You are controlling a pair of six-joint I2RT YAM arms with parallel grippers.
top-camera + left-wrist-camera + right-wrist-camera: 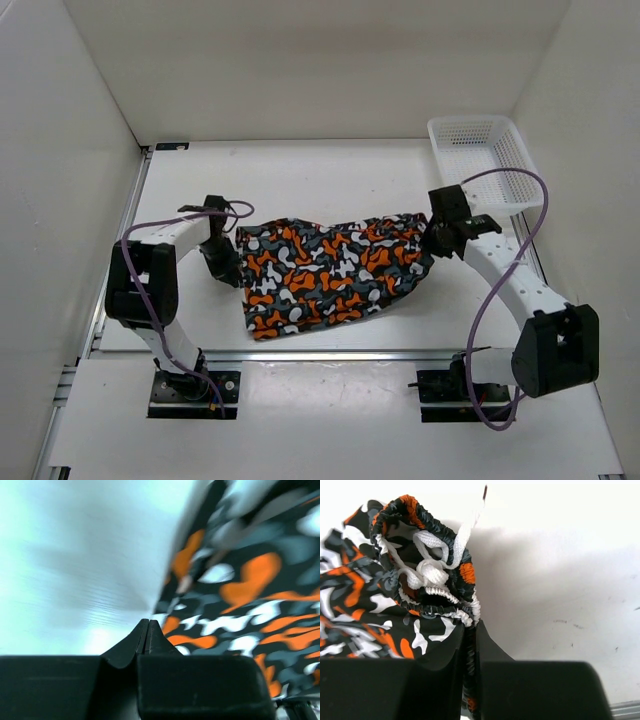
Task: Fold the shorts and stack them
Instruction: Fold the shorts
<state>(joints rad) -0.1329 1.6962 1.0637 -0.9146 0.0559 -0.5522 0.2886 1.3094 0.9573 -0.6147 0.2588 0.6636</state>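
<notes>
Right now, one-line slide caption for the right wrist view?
Right pincer shut on the elastic waistband of the camouflage shorts, white drawstring knotted just above, on the white table.

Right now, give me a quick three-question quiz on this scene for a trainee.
1. True or false: folded shorts already lie in the basket.
2. What are the right jaws shut on? A the shorts, B the basket, C nothing.
3. Fill in: the basket stands at the far ____ side.
Key: 1 false; 2 A; 3 right.
</notes>
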